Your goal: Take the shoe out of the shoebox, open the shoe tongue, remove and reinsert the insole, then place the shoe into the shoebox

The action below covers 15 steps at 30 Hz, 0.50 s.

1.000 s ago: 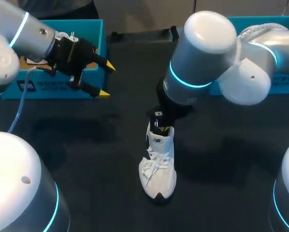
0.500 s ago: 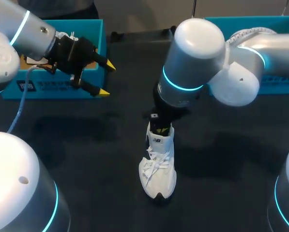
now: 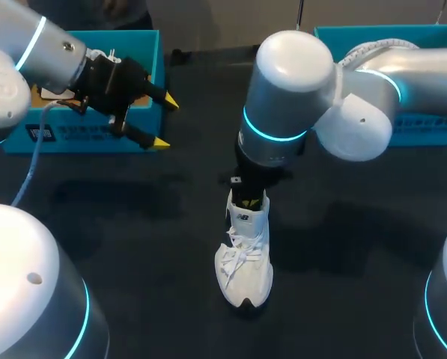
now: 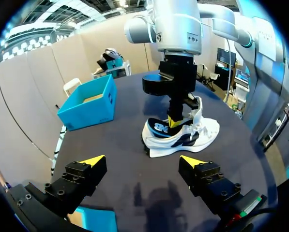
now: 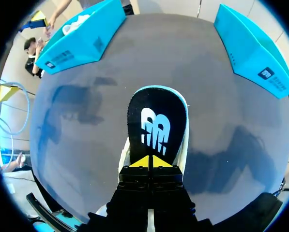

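A white sneaker (image 3: pixel 245 262) stands on the black table at its middle, toe toward the near edge. My right gripper (image 3: pixel 249 200) comes straight down into the shoe's heel opening. In the right wrist view its yellow tips (image 5: pixel 150 162) are pressed together at the heel end of the black insole (image 5: pixel 156 126), which lies inside the shoe's white rim (image 5: pixel 183 150). My left gripper (image 3: pixel 165 123) hangs open in front of the left blue shoebox (image 3: pixel 81 136), holding nothing. From it, the sneaker (image 4: pixel 183 140) and the right gripper (image 4: pixel 175 121) lie ahead of its spread fingers (image 4: pixel 144 162).
A second blue box (image 3: pixel 433 131) sits at the back right behind my right arm. The left shoebox holds something white (image 3: pixel 99 54). Open black tabletop lies left and right of the sneaker.
My right arm's upper joints have swung a little to the left over the table. Its gripper stays in the shoe's heel. The left arm and the sneaker have not moved.
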Each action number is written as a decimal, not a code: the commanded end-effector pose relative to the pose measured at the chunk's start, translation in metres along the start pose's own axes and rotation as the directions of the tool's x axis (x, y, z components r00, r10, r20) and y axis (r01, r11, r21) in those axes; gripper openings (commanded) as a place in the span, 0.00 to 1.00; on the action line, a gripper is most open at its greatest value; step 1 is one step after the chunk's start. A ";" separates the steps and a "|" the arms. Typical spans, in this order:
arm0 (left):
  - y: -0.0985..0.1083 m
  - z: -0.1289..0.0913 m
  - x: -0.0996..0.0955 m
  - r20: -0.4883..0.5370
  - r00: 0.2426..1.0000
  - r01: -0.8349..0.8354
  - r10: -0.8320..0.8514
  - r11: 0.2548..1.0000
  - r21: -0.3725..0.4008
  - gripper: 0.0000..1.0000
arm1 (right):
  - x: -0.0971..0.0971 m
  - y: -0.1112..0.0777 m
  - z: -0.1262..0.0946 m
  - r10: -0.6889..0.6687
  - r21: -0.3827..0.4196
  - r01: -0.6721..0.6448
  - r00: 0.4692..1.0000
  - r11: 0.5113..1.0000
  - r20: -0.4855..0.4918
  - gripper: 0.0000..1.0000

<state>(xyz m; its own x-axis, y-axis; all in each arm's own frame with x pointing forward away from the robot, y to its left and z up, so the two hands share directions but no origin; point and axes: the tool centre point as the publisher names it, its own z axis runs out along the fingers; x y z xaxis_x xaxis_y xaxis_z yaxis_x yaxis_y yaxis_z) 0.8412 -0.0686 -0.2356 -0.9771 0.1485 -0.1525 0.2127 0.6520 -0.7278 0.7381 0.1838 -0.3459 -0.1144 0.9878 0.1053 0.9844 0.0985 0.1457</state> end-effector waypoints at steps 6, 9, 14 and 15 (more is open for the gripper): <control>0.000 -0.001 0.001 0.000 1.000 -0.001 0.001 1.000 -0.003 1.00 | 0.002 -0.003 0.028 0.034 0.008 -0.034 0.999 0.999 0.033 0.00; 0.000 -0.001 0.001 0.000 1.000 -0.001 0.001 1.000 -0.003 1.00 | -0.001 -0.006 0.039 0.048 0.022 -0.049 0.998 0.999 0.039 0.00; 0.000 -0.001 0.001 0.000 1.000 -0.001 0.001 1.000 -0.003 1.00 | -0.009 -0.010 0.050 0.068 0.041 -0.070 0.996 0.997 0.052 0.00; 0.000 -0.001 0.001 0.000 1.000 -0.001 0.001 1.000 -0.003 1.00 | -0.010 -0.010 0.052 0.069 0.042 -0.072 0.996 0.997 0.051 0.00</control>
<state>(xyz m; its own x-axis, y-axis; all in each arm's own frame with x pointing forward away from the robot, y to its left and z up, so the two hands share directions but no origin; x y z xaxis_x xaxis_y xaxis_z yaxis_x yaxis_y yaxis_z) 0.8413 -0.0686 -0.2357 -0.9771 0.1486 -0.1525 0.2128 0.6517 -0.7280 0.7343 0.1773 -0.3903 -0.0394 0.9974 0.0604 0.9946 0.0333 0.0983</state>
